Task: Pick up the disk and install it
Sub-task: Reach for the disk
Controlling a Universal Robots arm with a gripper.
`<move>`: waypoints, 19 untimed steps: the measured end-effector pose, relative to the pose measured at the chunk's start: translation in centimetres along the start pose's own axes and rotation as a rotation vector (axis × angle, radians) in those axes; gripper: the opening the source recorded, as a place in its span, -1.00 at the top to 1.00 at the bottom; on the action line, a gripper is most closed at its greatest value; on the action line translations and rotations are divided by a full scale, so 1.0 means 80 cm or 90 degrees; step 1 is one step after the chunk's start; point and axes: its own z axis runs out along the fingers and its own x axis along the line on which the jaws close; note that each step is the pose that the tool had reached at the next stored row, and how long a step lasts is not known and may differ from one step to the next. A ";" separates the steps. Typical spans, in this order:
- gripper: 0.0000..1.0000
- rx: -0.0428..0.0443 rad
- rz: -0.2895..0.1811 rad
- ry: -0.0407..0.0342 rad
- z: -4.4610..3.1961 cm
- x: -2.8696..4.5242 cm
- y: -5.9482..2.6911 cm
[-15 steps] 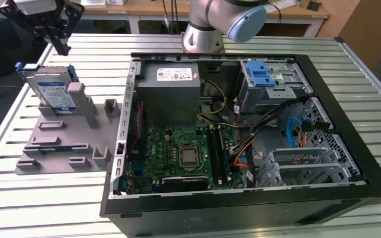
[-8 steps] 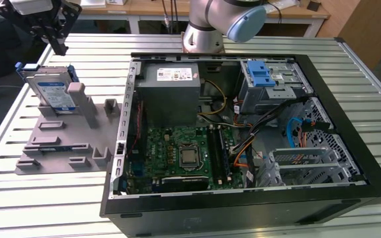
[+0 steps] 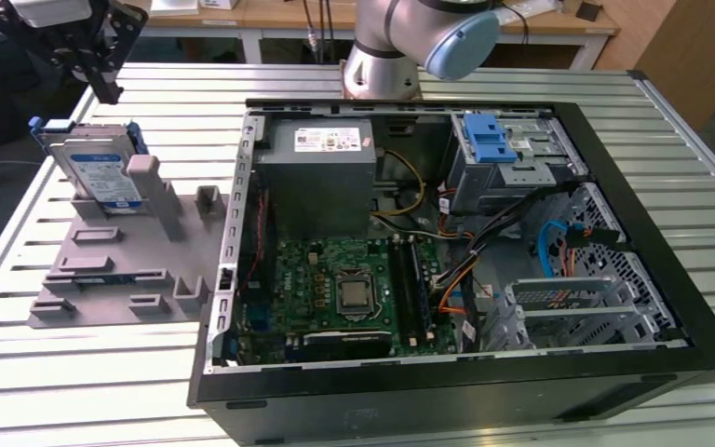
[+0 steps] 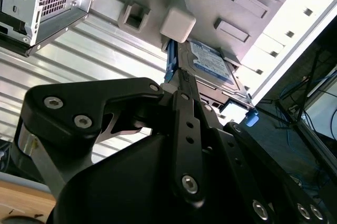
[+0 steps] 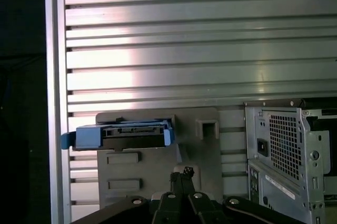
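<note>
The disk [image 3: 100, 172] stands on edge at the far end of the grey holder plate [image 3: 109, 270], on the exterior view's left; it is silver with a blue-and-white label and a blue carrier frame. My gripper [image 3: 107, 91] hangs in the air above and a little behind it, apart from it, fingers together and holding nothing. In the first wrist view the disk [image 5: 124, 134] shows edge-on beyond the shut gripper [image 5: 182, 173]. In the second wrist view the gripper [image 4: 176, 84] points toward the disk [image 4: 210, 60] leaning behind a grey post.
An open computer case [image 3: 457, 233] lies on the slatted metal table [image 3: 146, 372], right beside the holder plate. Inside it are a motherboard, cables and a drive bay with a blue latch [image 3: 494, 144]. The arm's base [image 3: 383, 56] stands behind the case.
</note>
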 end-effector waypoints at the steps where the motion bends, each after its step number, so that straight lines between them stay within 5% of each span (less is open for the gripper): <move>1: 0.79 0.0000 0.000 0.0000 0.0000 0.0008 0.000; 19: 0.79 0.0000 0.000 0.0000 0.0007 0.0148 0.001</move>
